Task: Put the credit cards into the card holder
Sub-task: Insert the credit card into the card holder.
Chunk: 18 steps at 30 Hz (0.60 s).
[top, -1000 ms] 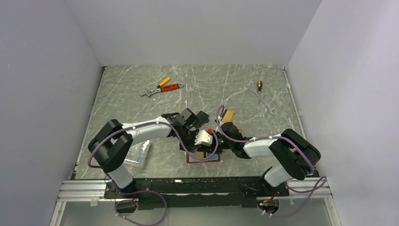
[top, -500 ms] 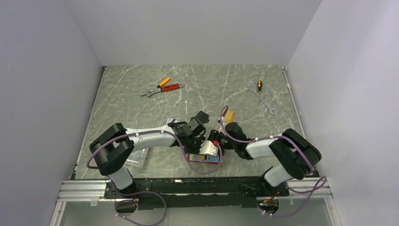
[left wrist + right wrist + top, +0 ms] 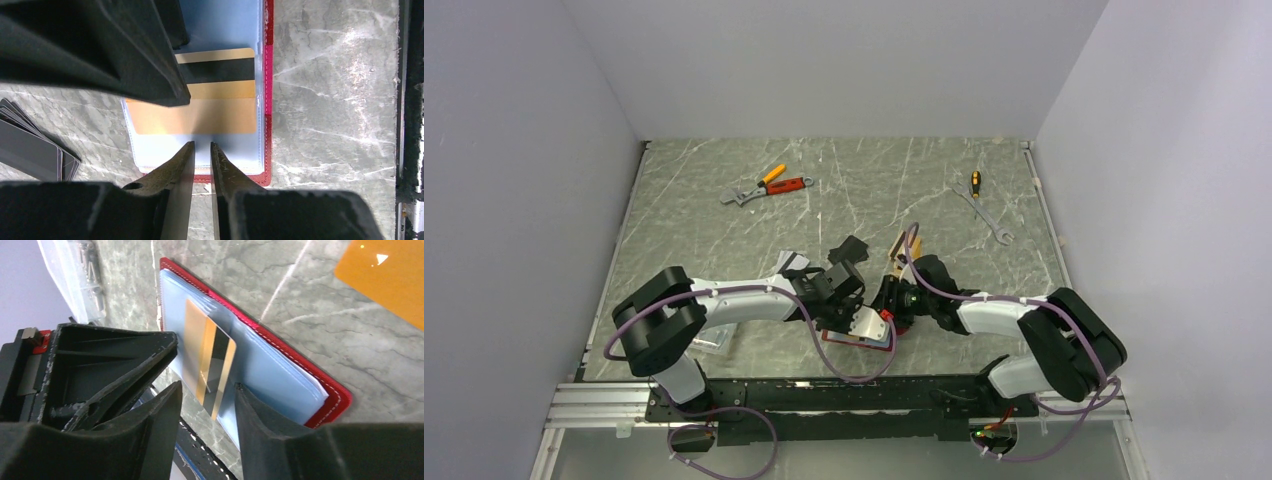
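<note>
The red card holder (image 3: pixel 268 75) lies open with its bluish lining up; it also shows in the right wrist view (image 3: pixel 300 352) and the top view (image 3: pixel 828 337). An orange-gold credit card (image 3: pixel 215 92) with a dark stripe sits partly inside a lining pocket and also shows in the right wrist view (image 3: pixel 207 355). My left gripper (image 3: pixel 201 146) is nearly shut with a thin empty gap, its tips just behind the card's near edge. My right gripper (image 3: pixel 205 390) is open, its fingers straddling the card's end without gripping it. More orange cards (image 3: pixel 908 246) lie on the table behind.
A stack of dark cards (image 3: pixel 30 150) lies behind the holder. A clear plastic box (image 3: pixel 715 334) sits near my left arm. Pliers and a wrench (image 3: pixel 764 186) lie far left, a spanner and screwdriver (image 3: pixel 984 205) far right. The table's near edge rail (image 3: pixel 410 120) is close.
My left gripper has turned slightly in place over the open holder. My right gripper has shifted slightly.
</note>
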### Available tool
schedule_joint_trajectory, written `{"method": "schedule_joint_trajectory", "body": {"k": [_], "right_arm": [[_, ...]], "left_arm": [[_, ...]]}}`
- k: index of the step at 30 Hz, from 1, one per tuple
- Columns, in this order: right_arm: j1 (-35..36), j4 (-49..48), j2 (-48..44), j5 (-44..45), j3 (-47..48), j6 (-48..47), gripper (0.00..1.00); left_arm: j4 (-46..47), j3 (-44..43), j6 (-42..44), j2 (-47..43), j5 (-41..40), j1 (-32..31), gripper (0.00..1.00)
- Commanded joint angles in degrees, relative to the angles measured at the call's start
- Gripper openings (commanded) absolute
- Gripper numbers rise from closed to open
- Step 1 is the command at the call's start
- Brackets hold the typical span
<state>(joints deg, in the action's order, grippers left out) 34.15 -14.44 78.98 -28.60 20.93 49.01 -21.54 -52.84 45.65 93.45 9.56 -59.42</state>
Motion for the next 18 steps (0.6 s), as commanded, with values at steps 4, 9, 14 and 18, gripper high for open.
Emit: {"method": "schedule_joint_trajectory", "body": {"k": [4,9,14,18], "right_arm": [[0.0,9.4,1.7,4.8,-0.5,-2.3,0.37],[1.0,10.2,2.1,5.7,1.0,-1.6,0.22],[2.0,11.5,1.9,7.3,2.3,-1.4,0.20],[3.1,12.2,2.1,8.0,3.6,-1.0,0.20]], "left_arm": [[-6.6,1.0,-1.0,1.1,-3.1,0.4,0.25],[-10.9,-4.0,-3.5,-0.9,0.5,1.8,0.31],[-11.8,-5.7,-6.3,-6.2,4.2,6.0,0.50],[-8.7,-2.1,-4.9,-7.2,1.9,7.5,0.49]]}}
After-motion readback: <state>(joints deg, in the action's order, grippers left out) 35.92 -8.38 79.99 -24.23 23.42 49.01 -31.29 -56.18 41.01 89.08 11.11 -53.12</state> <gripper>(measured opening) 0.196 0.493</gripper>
